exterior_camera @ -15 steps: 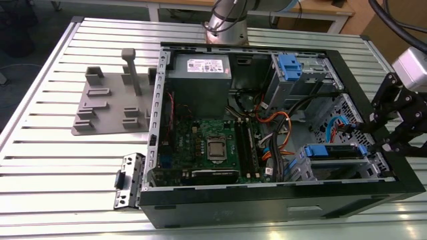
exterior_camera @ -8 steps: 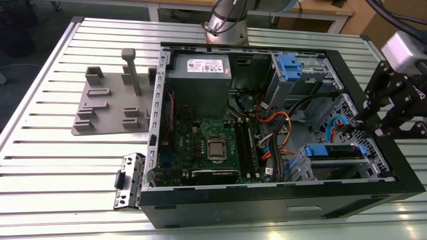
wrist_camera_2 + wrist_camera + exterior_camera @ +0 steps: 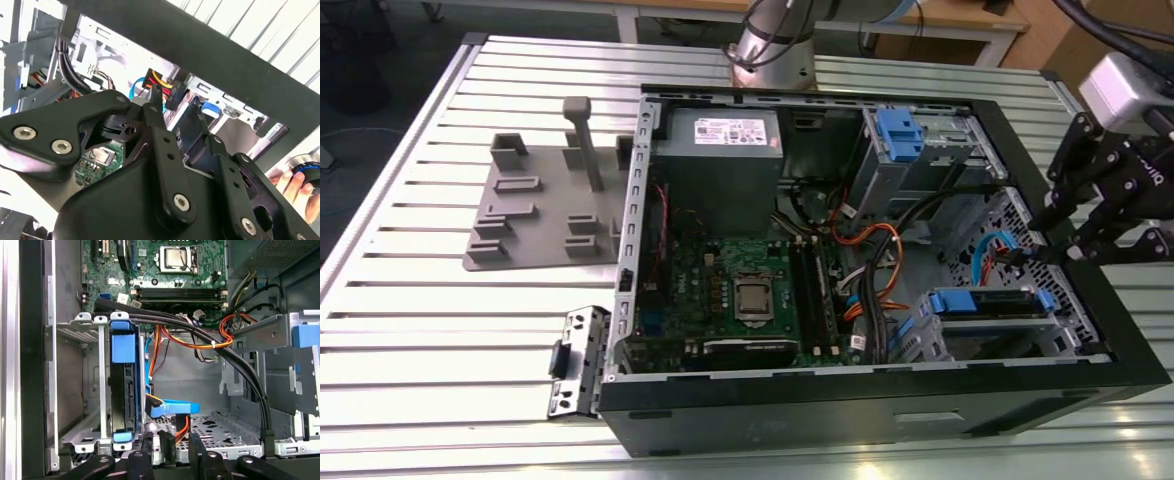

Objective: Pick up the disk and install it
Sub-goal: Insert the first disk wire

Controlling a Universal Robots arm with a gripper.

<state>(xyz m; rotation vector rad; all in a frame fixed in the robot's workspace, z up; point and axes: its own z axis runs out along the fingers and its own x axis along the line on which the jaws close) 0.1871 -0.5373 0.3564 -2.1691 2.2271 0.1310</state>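
Disk (image 3: 994,302) in its blue carrier already sits inside the open computer case (image 3: 854,400), in the metal drive cage (image 3: 75,330) at about 4 o'clock of the case in the exterior view; in the first wrist view the disk (image 3: 124,385) stands on edge between the cage rails. The claw (image 3: 1047,250) hovers just beyond it at about 3 o'clock, above the case's edge, and in both wrist views its fingers are spread with nothing pinched between them (image 3: 170,440). I judge the picking up done and the install at its late stage, with the carrier in the bay. A loose blue connector (image 3: 172,407) lies beside the cage and black cables (image 3: 200,327) cross above it, so any further move calls for a careful path among them.
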